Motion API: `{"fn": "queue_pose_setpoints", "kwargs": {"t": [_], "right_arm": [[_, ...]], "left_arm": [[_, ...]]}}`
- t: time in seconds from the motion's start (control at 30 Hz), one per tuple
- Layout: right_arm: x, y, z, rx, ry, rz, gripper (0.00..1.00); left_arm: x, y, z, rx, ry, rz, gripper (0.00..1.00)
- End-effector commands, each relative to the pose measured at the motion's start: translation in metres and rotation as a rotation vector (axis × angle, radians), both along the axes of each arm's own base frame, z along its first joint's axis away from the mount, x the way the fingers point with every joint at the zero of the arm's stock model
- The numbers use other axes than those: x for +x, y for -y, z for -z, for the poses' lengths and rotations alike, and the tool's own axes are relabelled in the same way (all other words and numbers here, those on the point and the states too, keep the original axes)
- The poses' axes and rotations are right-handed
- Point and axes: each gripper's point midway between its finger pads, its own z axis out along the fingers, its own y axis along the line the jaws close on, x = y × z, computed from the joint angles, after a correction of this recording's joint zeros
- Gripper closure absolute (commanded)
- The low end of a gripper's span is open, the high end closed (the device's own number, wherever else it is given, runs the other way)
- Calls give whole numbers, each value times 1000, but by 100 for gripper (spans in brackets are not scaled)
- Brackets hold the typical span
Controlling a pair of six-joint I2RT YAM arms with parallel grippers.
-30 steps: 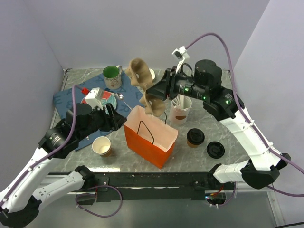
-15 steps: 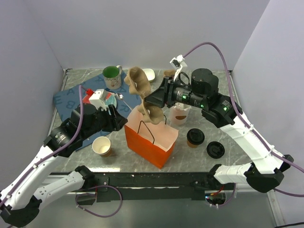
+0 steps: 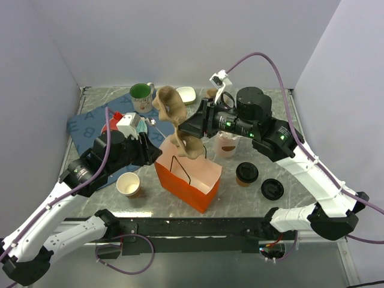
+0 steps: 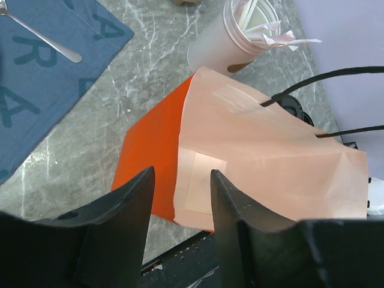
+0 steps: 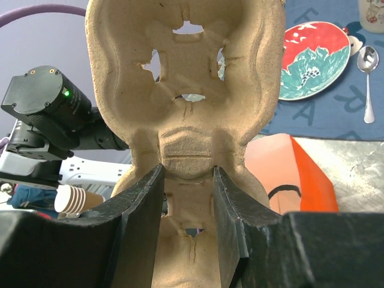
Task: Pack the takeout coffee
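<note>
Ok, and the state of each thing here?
orange bag: upright, mouth open.
cup carrier: held on edge above the bag.
takeout coffee: lidded, upright.
loose lid: lying flat.
lidless cup: upright, uncovered.
right gripper: jaws shut on the carrier.
left gripper: jaws apart at the bag's rim.

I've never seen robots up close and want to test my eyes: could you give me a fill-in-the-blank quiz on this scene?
1. The right claw grips a pulp cup carrier above the bag, whose colour is ____.
2. The takeout coffee has a ____ lid.
3. The mug is ____ inside.
4. The lidless paper cup stands to the bag's ____.
Missing words: orange, black, green, left.
</note>
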Motion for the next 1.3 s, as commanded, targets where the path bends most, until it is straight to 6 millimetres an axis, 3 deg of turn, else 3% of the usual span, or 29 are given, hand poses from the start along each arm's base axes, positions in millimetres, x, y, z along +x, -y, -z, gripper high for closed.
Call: {"fn": "queue_pose_setpoints", "kwargs": {"t": [0.0, 0.53, 1.03, 1.27], "right_arm": [[-1, -3, -25, 62, 43, 8, 68], [2, -9, -34, 92, 55, 12, 68], [-1, -9, -44, 123, 66, 9, 68], [-4, -11, -36, 135, 43, -5, 68]], "left_arm": [[2, 3, -9, -18, 39, 15, 51], [0, 4, -8, -15, 40, 35, 51], [-2, 8, -11, -28, 43, 55, 84], [-3, 10, -12, -38, 42, 67, 99]]}}
